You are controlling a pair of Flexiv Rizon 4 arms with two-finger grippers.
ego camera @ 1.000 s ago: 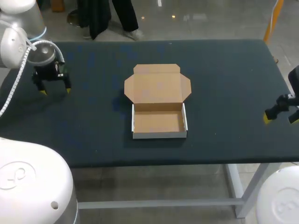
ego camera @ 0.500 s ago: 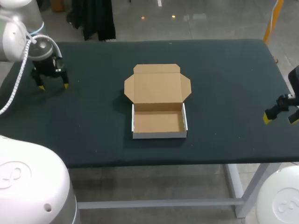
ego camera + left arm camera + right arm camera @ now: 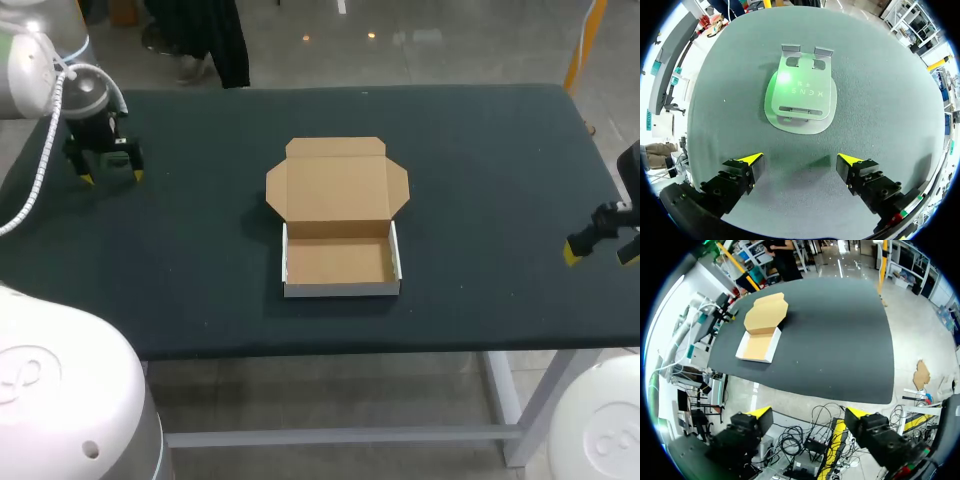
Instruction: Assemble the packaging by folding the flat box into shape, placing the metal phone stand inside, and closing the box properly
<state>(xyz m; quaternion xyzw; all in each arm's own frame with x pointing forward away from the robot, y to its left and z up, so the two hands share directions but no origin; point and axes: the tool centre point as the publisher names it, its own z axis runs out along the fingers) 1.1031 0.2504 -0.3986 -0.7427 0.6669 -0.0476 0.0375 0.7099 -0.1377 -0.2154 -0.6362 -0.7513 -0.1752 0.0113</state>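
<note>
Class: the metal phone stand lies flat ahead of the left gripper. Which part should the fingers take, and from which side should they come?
Probably its two long side edges, near the middle, coming straight down from above. The metal phone stand lies flat on the table, hooked lips at the end far from the left gripper, whose jaws stand open slightly wider than it.

The box (image 3: 340,262) gapes upward, lid (image 3: 337,187) thrown back behind it; wide table (image 3: 490,180) stretches left, right and in front of it.

Stand (image 3: 800,95) ahead of left pincer (image 3: 800,162)
</note>
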